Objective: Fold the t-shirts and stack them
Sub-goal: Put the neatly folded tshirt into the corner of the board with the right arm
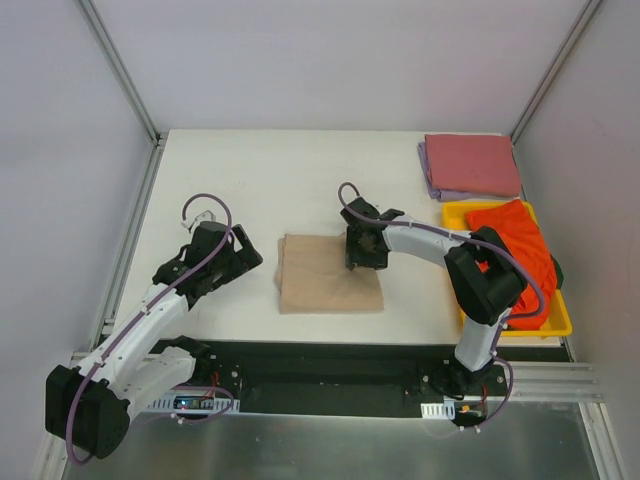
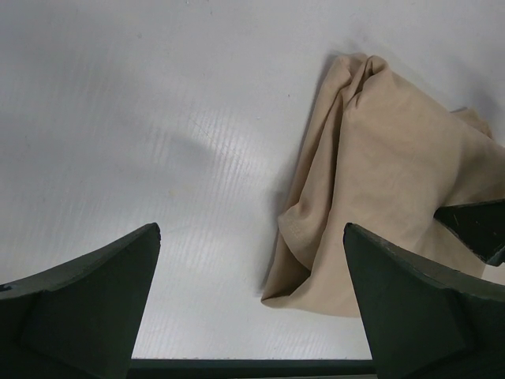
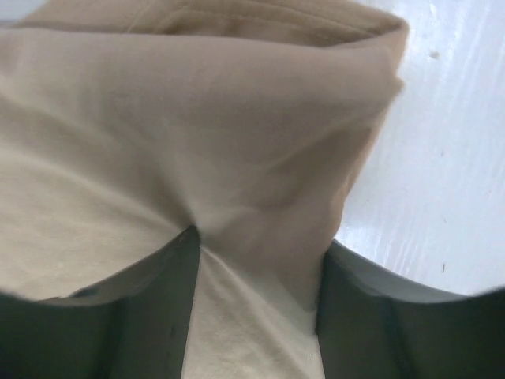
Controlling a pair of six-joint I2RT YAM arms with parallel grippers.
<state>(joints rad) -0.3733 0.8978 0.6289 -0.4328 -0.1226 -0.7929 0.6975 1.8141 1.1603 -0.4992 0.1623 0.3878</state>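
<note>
A tan t-shirt [image 1: 330,275] lies folded into a rough rectangle at the table's middle. My right gripper [image 1: 365,255] is pressed down on its right edge. In the right wrist view the jaws [image 3: 259,241] are partly closed, with a ridge of the tan cloth [image 3: 197,118] bunched between them and puckered at the left finger. My left gripper [image 1: 245,255] hovers wide open just left of the shirt, nothing between its fingers [image 2: 252,229]; the shirt's crumpled left edge [image 2: 394,181] lies ahead of it. An orange-red t-shirt [image 1: 515,250] is heaped in the tray.
At the back right corner a dusty pink-red folded shirt [image 1: 472,163] rests on a lavender one [image 1: 432,185]. The yellow tray [image 1: 455,212] stands along the right edge, beside the right arm. White walls enclose the table.
</note>
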